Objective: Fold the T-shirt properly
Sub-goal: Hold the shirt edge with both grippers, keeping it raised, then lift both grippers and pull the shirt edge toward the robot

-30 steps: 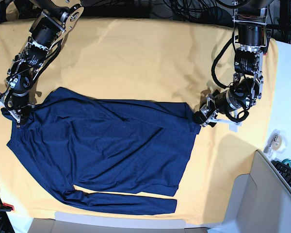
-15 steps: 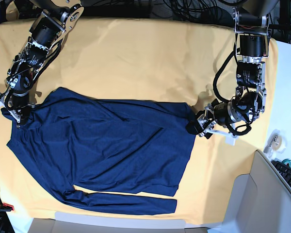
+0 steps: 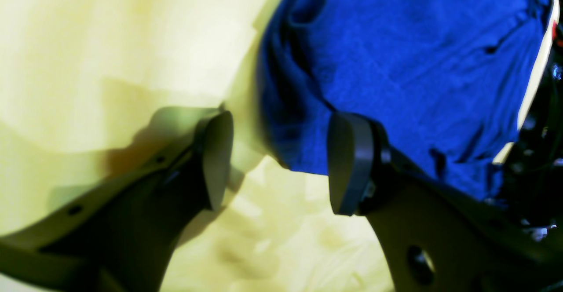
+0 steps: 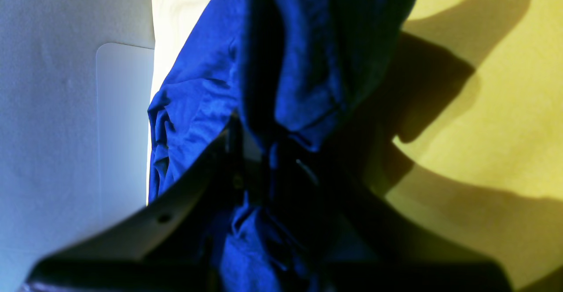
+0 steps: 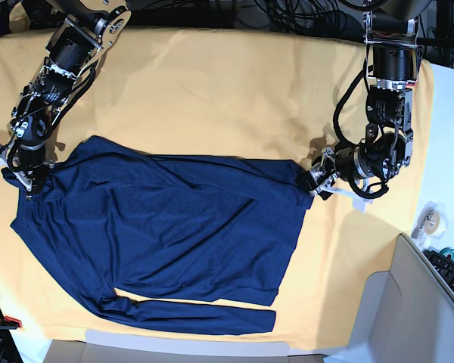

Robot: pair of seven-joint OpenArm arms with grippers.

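Right gripper (image 5: 23,175) clenched on the shirt (image 5: 174,227) corner to pin it taut; left gripper (image 3: 279,162) released, jaws spread astride the opposite corner, ready to pinch.

Yellow-orange table cloth (image 5: 212,83) spread wide, roll of tape (image 5: 430,218) at right edge, black keyboard (image 5: 452,274) near right corner, tangled cables (image 5: 287,15) along far side
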